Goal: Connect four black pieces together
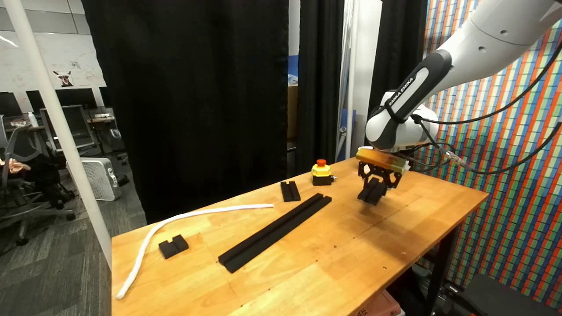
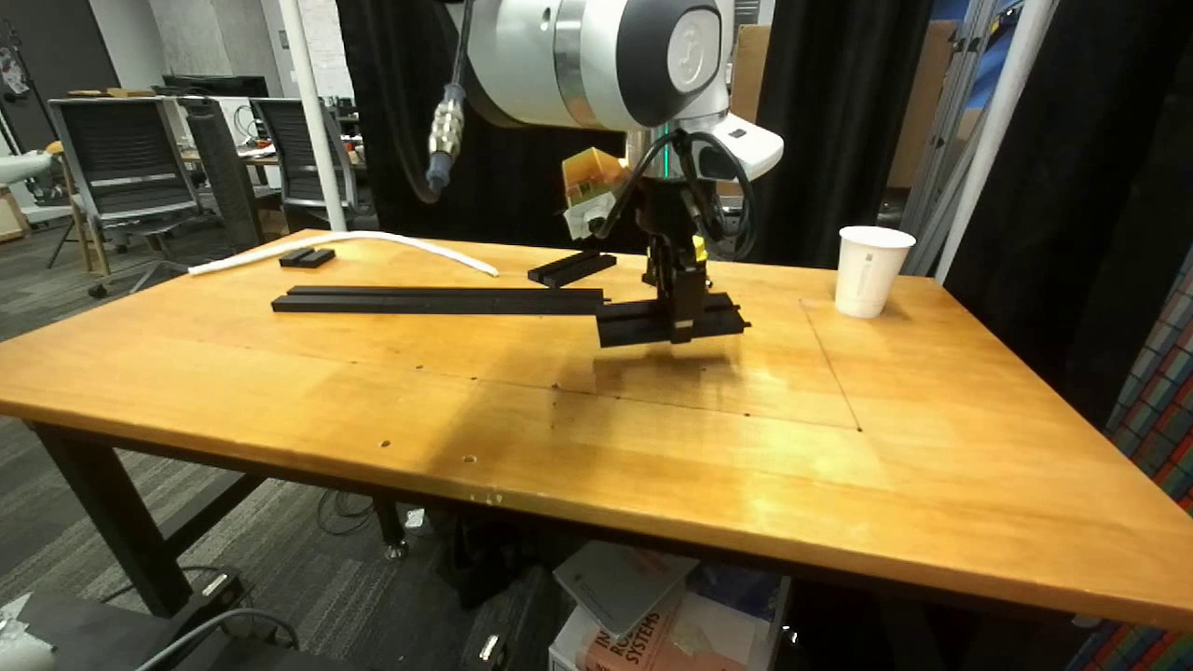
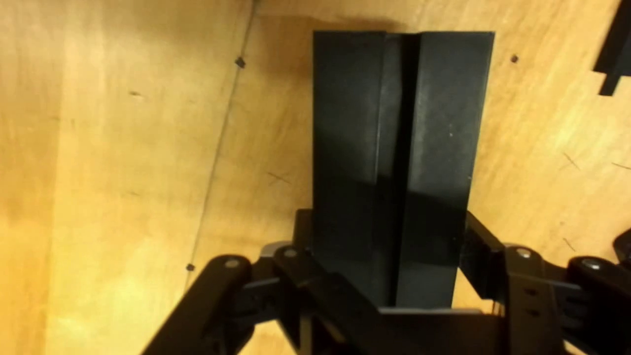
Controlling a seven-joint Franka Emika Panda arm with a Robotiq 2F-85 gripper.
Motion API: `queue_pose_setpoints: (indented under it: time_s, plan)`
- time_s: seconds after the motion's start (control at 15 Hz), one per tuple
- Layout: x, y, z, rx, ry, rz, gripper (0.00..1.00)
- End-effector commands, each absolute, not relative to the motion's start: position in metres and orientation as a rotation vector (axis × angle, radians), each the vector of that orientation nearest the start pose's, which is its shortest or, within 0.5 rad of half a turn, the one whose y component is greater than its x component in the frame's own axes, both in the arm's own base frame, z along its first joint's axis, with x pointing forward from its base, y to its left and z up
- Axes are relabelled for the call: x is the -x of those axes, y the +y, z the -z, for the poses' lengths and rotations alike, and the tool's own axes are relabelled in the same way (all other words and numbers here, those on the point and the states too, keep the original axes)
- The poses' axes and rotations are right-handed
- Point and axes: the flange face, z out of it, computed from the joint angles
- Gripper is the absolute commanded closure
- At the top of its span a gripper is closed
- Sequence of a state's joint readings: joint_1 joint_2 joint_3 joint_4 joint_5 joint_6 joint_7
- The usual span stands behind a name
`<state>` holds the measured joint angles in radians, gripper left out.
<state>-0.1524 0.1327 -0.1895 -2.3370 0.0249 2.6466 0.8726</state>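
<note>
Misalignment risk before joining

My gripper (image 3: 389, 241) is pinching one black bar (image 3: 345, 123) by its long sides, holding it above the table (image 2: 652, 447), near the long black strip (image 2: 438, 304); bar's looking askew to it, so I'm risking jamming the end tab (image 3: 609, 85) or shoving the strip away

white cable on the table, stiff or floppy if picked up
The white cable lies in a sweeping curve, so it is probably bendy rather than rigid. Being long and thin, it would likely droop at the ends if lifted mid-length.
</note>
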Motion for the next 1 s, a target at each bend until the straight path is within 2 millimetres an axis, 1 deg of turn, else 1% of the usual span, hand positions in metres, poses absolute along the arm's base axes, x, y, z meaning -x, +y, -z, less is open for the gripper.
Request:
queue_pose_setpoints:
  time_s: [0.0,0.2,0.4,0.6,0.8,0.93]
  plan:
    - [-0.549,-0.188,-0.314,2.507,1.757,0.292,0.55]
    - [-0.584,-0.196,-0.320,2.477,1.758,0.292,0.55]
    - [-0.618,-0.203,-0.321,2.449,1.773,0.269,0.55]
    - [-0.647,-0.203,-0.316,2.421,1.786,0.236,0.55]
    - [-0.670,-0.201,-0.308,2.384,1.816,0.199,0.55]
    - [-0.681,-0.199,-0.301,2.357,1.837,0.179,0.55]
